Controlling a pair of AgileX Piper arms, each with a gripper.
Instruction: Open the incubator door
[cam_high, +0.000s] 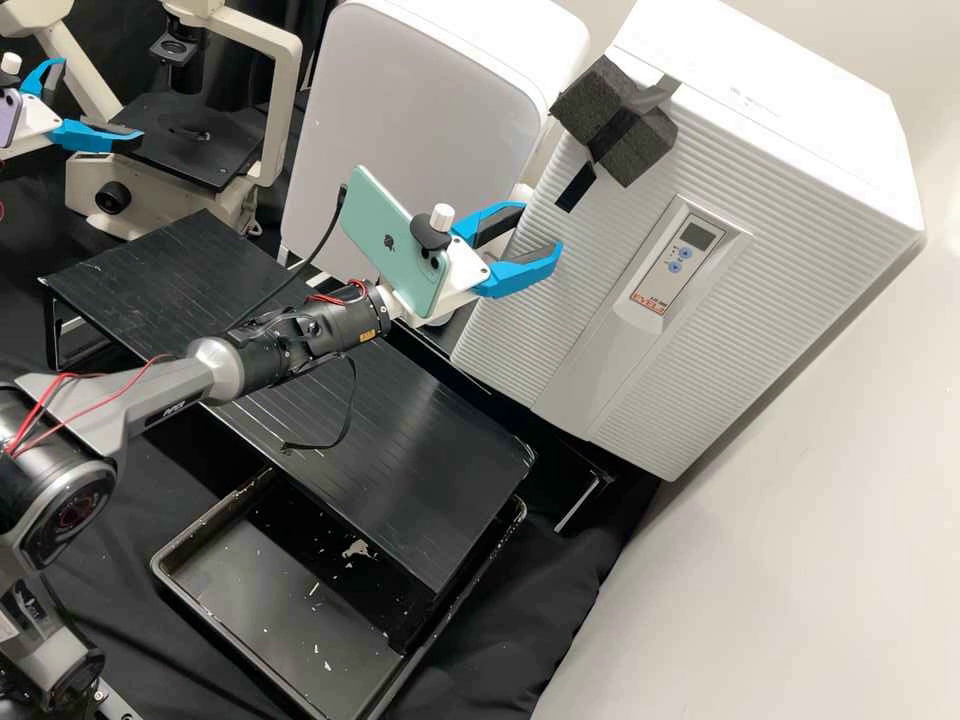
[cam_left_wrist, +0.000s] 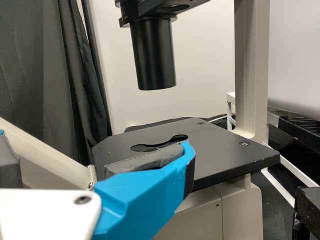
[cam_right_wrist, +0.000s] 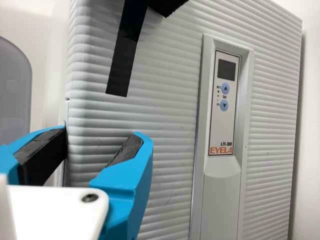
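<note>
While the right hand (cam_high: 541, 226) stands open beside one incubator (cam_high: 560, 300), the left hand (cam_high: 102, 100) gapes near one microscope (cam_high: 287, 100).

The ribbed white door (cam_high: 570, 290) with 2 blue buttons (cam_right_wrist: 225, 88) stands upright, shut against the incubator (cam_high: 800, 90).

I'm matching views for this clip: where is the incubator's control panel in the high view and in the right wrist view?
High view: the control panel is right of centre, on the white incubator's front.
Right wrist view: across the same front from the right hand.
Shared landmark: black tape strip on that front.
</note>
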